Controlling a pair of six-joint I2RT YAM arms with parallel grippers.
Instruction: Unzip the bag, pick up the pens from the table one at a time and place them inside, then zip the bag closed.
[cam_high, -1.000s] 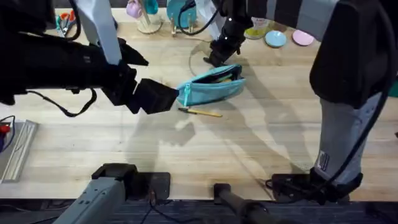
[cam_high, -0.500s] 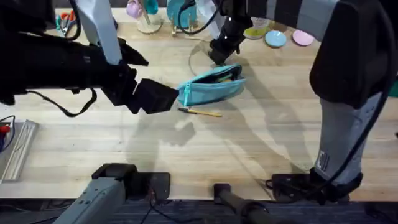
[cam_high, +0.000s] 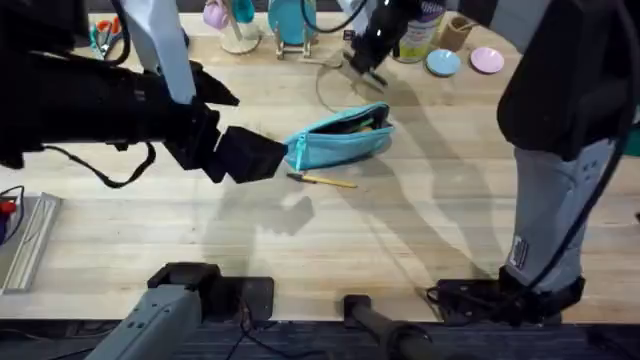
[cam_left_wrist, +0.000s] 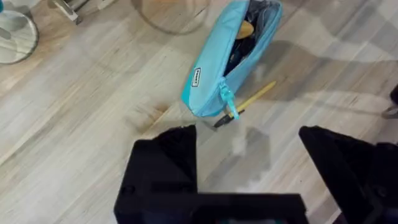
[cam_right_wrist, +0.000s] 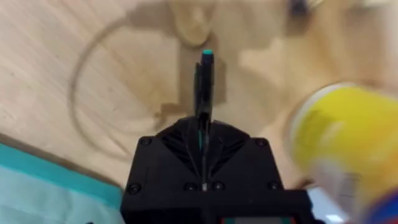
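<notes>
The teal bag (cam_high: 340, 138) lies mid-table with its zipper open and dark contents showing inside (cam_left_wrist: 239, 53). A yellow pen (cam_high: 322, 180) with a black end rests on the table right in front of the bag (cam_left_wrist: 250, 99). My left gripper (cam_high: 250, 155) hovers just left of the bag's zipper-pull end, open with nothing between its fingers (cam_left_wrist: 249, 162). My right gripper (cam_high: 363, 58) is raised behind the bag, near the table's back, shut on a black pen (cam_right_wrist: 204, 81) with a teal tip that sticks out past the fingers.
Along the back edge stand a pink cup (cam_high: 215, 14), a teal stand (cam_high: 290, 22), a cardboard tube (cam_high: 458, 30) and blue (cam_high: 442, 62) and pink (cam_high: 487, 60) discs. Scissors (cam_high: 105, 35) lie at back left, a metal tray (cam_high: 25, 240) at far left. The thin looped shadow of my right arm's cable lies behind the bag.
My right gripper has risen and moved back from the bag's far side toward the table's rear, carrying the black pen. The left arm, bag and yellow pen have not moved.
</notes>
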